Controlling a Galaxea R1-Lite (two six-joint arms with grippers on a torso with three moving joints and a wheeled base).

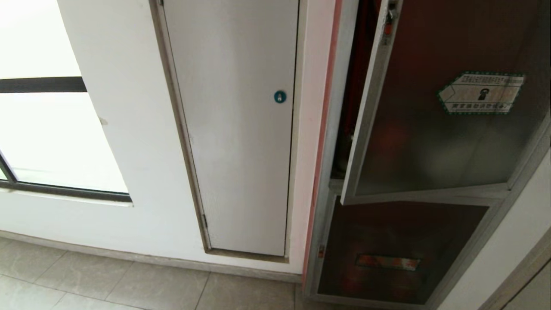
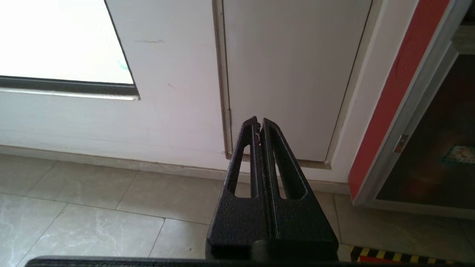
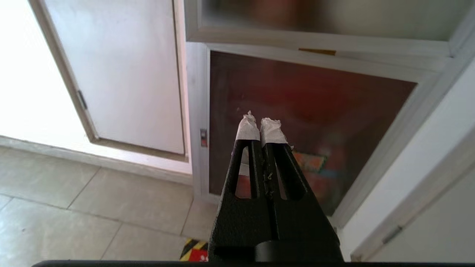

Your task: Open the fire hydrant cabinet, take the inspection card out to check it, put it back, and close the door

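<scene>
The fire hydrant cabinet stands at the right of the head view, its brushed-silver frame set against a white wall with a red strip along its left edge. The door, a dark glass panel in a silver frame, is ajar: its latch edge stands out from the frame, leaving a narrow gap with dark red interior visible behind it. A green-bordered sticker sits on the glass, and a red-and-chrome latch is near the top of the door's free edge. Below the door is a lower dark panel bearing a small plate. The inspection card cannot be seen in any view.

To the left of the cabinet is a plain white door with a small blue round lock.

Neither arm appears in the head view. The left claw is closed and empty, pointing at the base of the white door above the tiled floor. The right claw, its fingertips wrapped in white tape, is likewise pressed together and empty, pointing at the lower dark panel.
</scene>
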